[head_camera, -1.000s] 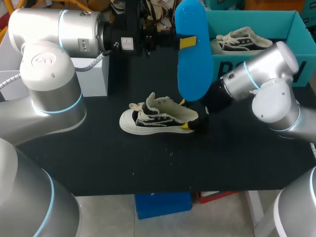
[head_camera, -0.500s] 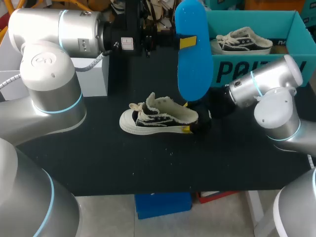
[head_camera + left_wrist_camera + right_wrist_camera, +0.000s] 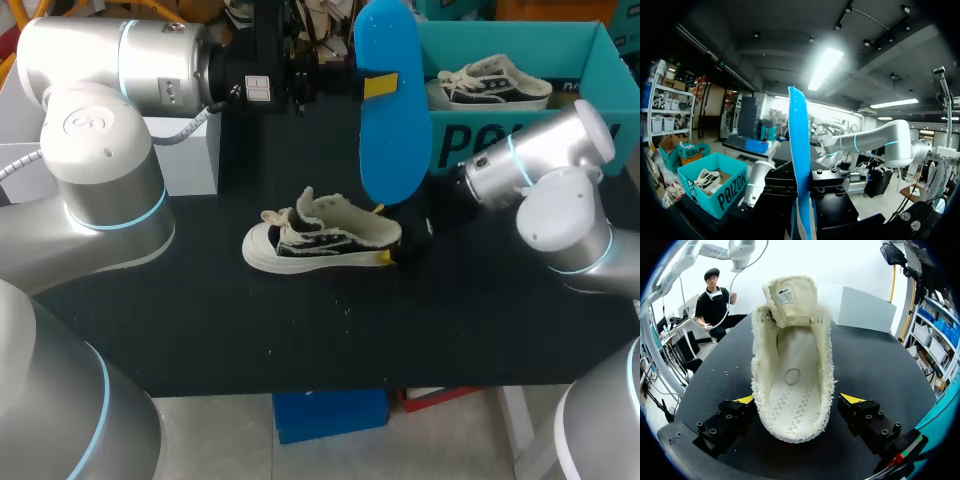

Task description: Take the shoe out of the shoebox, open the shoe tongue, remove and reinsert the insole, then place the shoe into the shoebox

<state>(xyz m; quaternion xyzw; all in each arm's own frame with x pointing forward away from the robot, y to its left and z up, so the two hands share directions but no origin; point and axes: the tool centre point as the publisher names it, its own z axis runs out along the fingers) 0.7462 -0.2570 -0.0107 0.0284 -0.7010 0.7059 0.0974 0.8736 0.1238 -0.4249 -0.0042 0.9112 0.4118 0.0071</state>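
Note:
A black-and-cream shoe (image 3: 320, 240) lies on the black table (image 3: 200, 320), toe to the left, tongue pulled up. In the right wrist view its empty inside (image 3: 792, 375) faces me. My right gripper (image 3: 383, 235) stands open astride the heel, one yellow fingertip (image 3: 746, 400) on each side with a small gap. High over the table's back, my left gripper (image 3: 372, 86) is shut on the blue insole (image 3: 390, 110), which hangs upright. The left wrist view shows that insole (image 3: 799, 150) edge-on between the black fingers. The teal shoebox (image 3: 520, 35) stands at the back right.
A second shoe (image 3: 492, 82) lies in the shoebox, also seen as the shoe in the box (image 3: 707, 177) from the left wrist. A white box (image 3: 185, 150) stands at the back left, beyond the shoe's toe in the right wrist view (image 3: 862, 307).
My right arm's wrist and elbow have swung a little to the right while its gripper stayed at the shoe's heel. The left arm, the insole and the shoe have not moved.

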